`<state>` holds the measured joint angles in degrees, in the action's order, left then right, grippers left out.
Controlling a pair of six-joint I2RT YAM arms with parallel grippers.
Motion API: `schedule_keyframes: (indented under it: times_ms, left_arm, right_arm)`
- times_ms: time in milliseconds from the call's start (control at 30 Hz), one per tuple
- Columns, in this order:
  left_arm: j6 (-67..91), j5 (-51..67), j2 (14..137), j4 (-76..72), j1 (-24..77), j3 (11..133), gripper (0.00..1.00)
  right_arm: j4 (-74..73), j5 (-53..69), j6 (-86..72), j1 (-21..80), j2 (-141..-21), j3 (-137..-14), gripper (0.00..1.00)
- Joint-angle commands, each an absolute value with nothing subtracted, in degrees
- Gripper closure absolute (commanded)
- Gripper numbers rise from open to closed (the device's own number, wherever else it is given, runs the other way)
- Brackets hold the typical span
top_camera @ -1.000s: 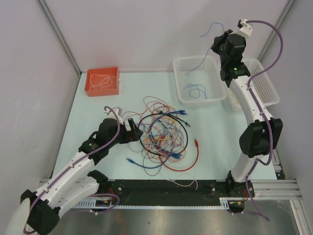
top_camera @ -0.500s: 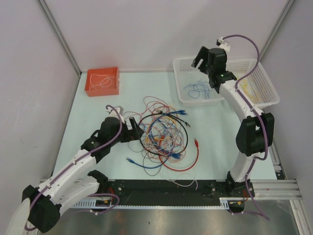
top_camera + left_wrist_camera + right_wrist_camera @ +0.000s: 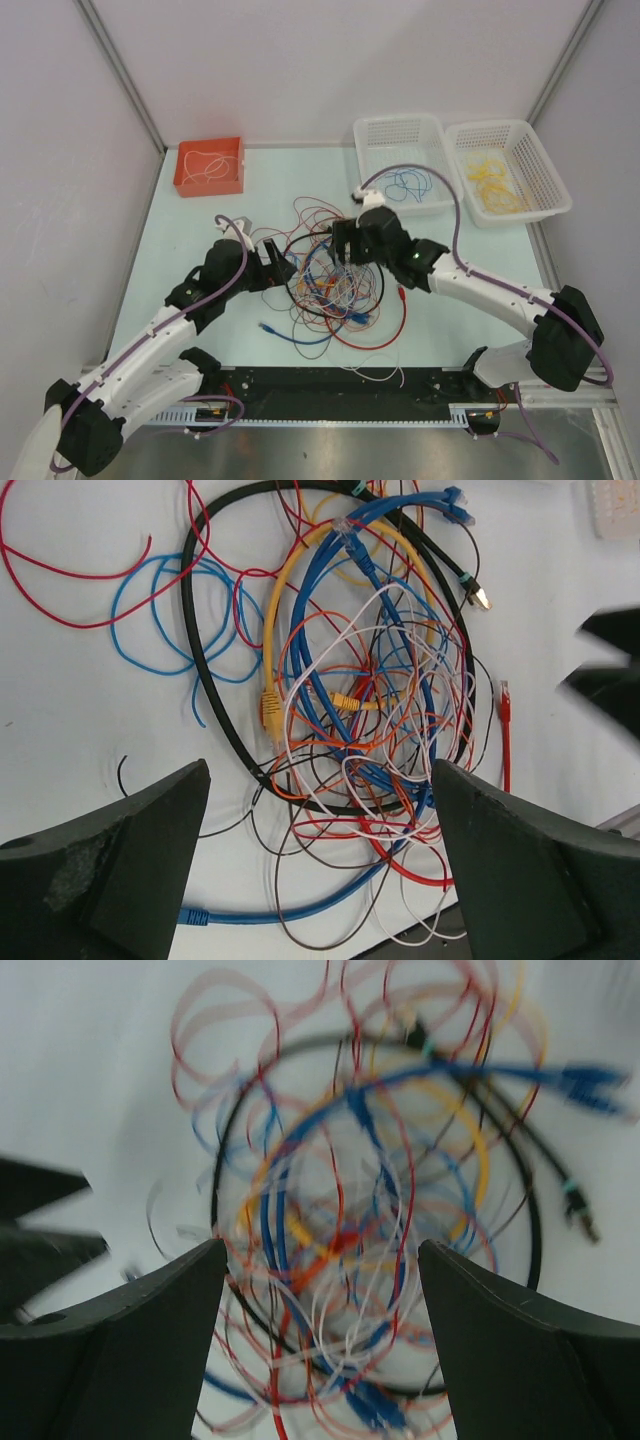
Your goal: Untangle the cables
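Left fingers (image 3: 120,870): spread wide and empty, held at the left edge of the heap with the tips turned toward it.
Right fingers (image 3: 530,1345): spread wide and empty too, held over the far right part of the heap; wrist view blurred.
Cables (image 3: 335,280): one loose tangle in the middle of the worktop (image 3: 500,245), between the two pairs of fingers; contact with either pair impossible to tell.
Black cable (image 3: 200,660): thick loop ringing most of the tangle, with a plug end on the right in the left wrist view.
Blue cable (image 3: 330,610): thick loops inside the black ring, with plug ends at the far side.
Second blue end (image 3: 268,327): flat on the near left of the tangle, tipped with a plug.
Yellow cable (image 3: 285,610): arc inside the black ring, ending in a plug near the centre.
White wires (image 3: 330,680): thin, looped through the centre among thin orange strands.
Red cable (image 3: 402,310): curved round the near right side, plug end just right of the tangle.
Thin red wires (image 3: 310,210): loose loops spilling toward the far side.
Orange bin (image 3: 240,168): far left corner, well apart from the tangle, with a white wire coiled inside.
Left white basket (image 3: 365,165): far right, with blue wires inside.
Right white basket (image 3: 548,170): just beside the first, with yellow wires inside.
Left arm (image 3: 170,330): stretched from the near left corner toward the tangle.
Right arm (image 3: 490,290): stretched low from the near right.
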<state>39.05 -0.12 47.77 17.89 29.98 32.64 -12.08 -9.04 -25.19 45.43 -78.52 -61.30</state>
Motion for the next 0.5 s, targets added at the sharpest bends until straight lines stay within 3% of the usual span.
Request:
schedule_keyframes:
  times_ms: [0,167,467]
  left_arm:
    - [40.0,3.7,48.7,15.2,29.9,31.7,0.03]
    - [37.4,2.4,58.1,16.7,35.0,33.3,0.02]
    - [41.1,1.6,71.7,6.0,43.1,34.1,0.00]
  right_arm:
    - [-14.2,-12.7,-27.4,51.5,-76.3,-53.5,0.18]
    - [-14.2,-14.6,-30.7,54.1,-72.3,-48.9,0.17]
    - [-19.3,-19.1,-32.1,54.6,-61.2,-47.4,0.18]
